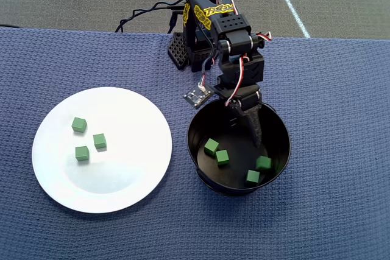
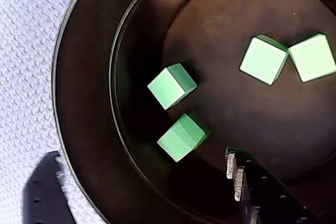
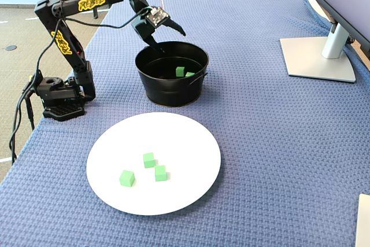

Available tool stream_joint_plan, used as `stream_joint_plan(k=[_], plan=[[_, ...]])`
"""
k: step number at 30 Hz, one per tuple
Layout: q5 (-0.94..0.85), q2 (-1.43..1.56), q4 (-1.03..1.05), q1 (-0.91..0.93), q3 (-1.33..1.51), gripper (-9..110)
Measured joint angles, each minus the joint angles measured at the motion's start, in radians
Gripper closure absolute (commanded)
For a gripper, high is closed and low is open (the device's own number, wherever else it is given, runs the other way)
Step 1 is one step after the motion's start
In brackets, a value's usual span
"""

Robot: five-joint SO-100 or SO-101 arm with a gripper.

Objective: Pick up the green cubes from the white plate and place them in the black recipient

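Note:
Three green cubes (image 1: 78, 125) (image 3: 149, 159) lie on the left part of the white plate (image 1: 122, 168) (image 3: 185, 143). Several more green cubes (image 1: 222, 157) (image 2: 171, 85) rest on the floor of the black recipient (image 1: 280, 132) (image 2: 89, 103) (image 3: 167, 88). My gripper (image 1: 244, 117) (image 2: 142, 182) (image 3: 167, 39) hangs open and empty over the recipient's far rim. In the wrist view, one finger (image 2: 239, 177) reaches inside the recipient and the other (image 2: 42, 192) stands outside its wall.
A blue woven cloth (image 1: 329, 199) covers the table. The arm's base (image 1: 183, 50) (image 3: 58, 99) with its cables stands behind the recipient. A grey monitor stand (image 3: 318, 56) sits at the far right in the fixed view.

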Motion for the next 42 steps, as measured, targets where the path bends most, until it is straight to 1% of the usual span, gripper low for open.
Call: stream_joint_plan(k=[4,8,14,18,20,23,29,34,38,42], plan=[[-0.110,0.000,0.054,0.135,-0.075,65],[-0.209,-0.028,0.009,0.371,-0.123,66],[-0.213,-0.198,-0.067,0.715,-0.160,67],[-0.216,-0.356,-0.075,0.836,-0.221,68],[-0.216,-0.431,-0.071,0.874,-0.265,68],[-0.216,-0.541,0.000,0.910,-0.365,69],[-0.224,-0.778,0.166,0.919,-0.650,69],[-0.250,-0.905,0.252,0.919,-0.792,70],[-0.411,-0.943,0.295,0.919,-0.808,70],[-0.637,-0.985,0.319,0.919,-0.838,71]])
